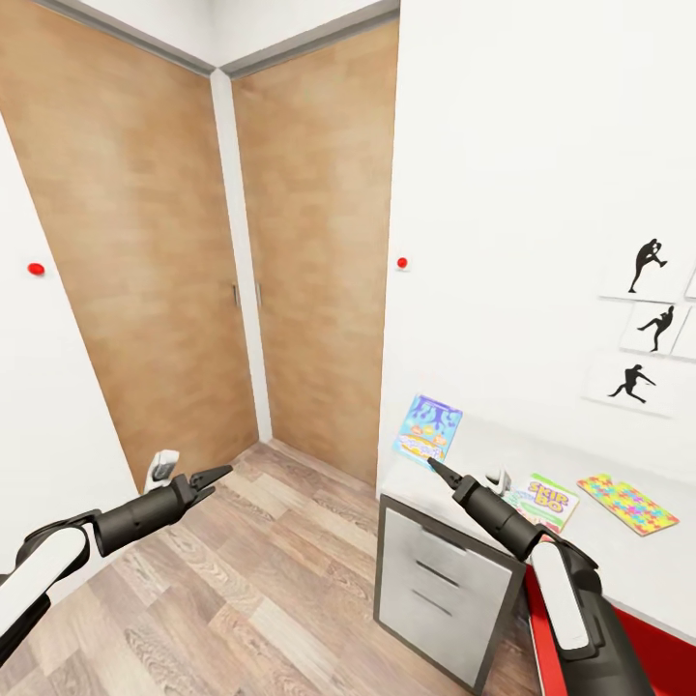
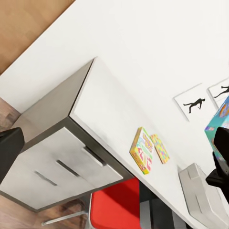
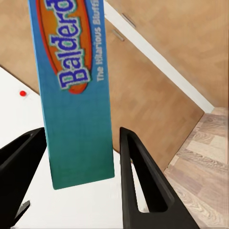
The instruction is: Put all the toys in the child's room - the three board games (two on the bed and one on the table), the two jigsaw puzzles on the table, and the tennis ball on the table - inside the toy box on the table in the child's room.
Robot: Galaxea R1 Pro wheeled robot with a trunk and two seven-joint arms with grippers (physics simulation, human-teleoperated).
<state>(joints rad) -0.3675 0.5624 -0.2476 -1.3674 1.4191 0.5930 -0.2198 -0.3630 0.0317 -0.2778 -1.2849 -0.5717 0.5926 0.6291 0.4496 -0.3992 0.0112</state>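
Low at the frame's left, the left gripper [image 1: 220,474] hangs over the floor, open and empty. Right of centre, the right gripper [image 1: 433,463] pinches the blue board game [image 1: 428,430] by its lower edge, held upright with its long axis vertical above the table [image 1: 667,561], presumably for carrying to the toy box [image 2: 202,195].

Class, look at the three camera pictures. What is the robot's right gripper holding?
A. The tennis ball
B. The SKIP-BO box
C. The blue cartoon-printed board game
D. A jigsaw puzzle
C. In the right wrist view the blue board game, lettered "Balderd...", sits between the two fingers of the right gripper, and in the head view it stands at that gripper's tip, while the SKIP-BO box and a jigsaw puzzle lie on the table.
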